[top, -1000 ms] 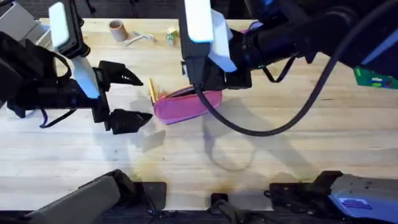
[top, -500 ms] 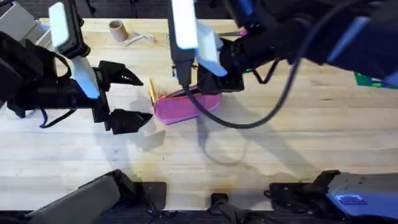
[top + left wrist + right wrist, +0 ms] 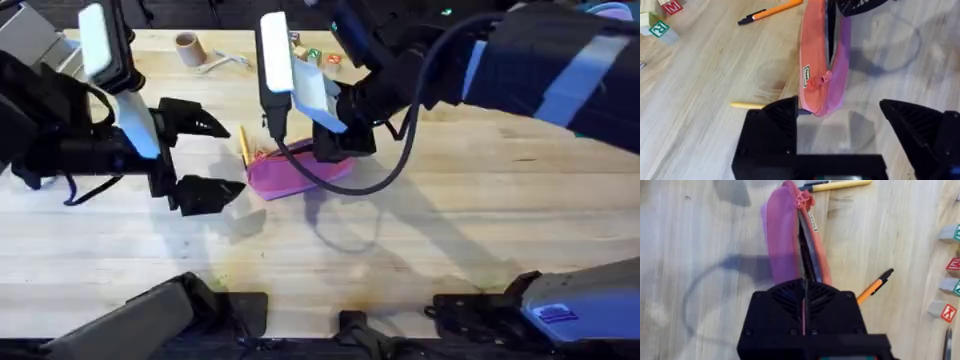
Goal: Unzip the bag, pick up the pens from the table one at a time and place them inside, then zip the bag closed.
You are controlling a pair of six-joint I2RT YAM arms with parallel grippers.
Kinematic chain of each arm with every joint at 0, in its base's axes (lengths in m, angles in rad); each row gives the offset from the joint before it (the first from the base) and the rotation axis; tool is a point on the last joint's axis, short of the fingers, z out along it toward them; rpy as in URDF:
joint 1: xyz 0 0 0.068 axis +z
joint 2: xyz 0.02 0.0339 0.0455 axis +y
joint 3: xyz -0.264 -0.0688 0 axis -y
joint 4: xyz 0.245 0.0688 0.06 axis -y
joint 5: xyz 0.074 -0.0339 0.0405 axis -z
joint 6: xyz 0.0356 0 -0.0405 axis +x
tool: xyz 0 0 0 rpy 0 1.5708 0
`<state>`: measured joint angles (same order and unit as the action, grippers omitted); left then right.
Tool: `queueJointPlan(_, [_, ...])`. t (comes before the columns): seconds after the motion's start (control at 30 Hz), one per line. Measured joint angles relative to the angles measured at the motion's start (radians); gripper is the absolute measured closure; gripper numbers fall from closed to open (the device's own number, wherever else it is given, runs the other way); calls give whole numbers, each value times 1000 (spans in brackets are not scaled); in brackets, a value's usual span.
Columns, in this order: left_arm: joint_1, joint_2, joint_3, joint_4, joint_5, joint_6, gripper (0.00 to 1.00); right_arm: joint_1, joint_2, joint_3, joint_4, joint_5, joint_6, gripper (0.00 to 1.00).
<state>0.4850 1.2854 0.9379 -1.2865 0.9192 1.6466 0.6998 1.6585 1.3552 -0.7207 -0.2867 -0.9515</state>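
We see the bag (image 3: 290,170) lying on the table (image 3: 480,220) a little left of centre, its long axis running left to right with the right end angled slightly toward the far side. In the left wrist view the pink pouch (image 3: 821,60) shows a dark slit along its top seam where the zipper is partly open, with the pink pull tab (image 3: 819,81) at the end nearest the left gripper. The yellowish-tan pen (image 3: 243,146) lies just beside the bag's left end, its long axis pointing near to far. The orange pen (image 3: 875,287) with its black tip rests on the far side of the bag, lying at a slant to it.

The left gripper (image 3: 205,158) hovers left of the bag with its fingers spread wide, holding nothing. The right gripper (image 3: 335,140) sits over the bag's right end with its fingers pressed together at the zipper line; we cannot tell whether they pinch fabric.
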Motion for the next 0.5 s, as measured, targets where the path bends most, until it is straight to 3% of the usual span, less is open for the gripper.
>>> queueJointPlan(0.5, [0, 0, 0, 0, 0, 0, 5, 0, 74, 0, 76, -7, 17, 970])
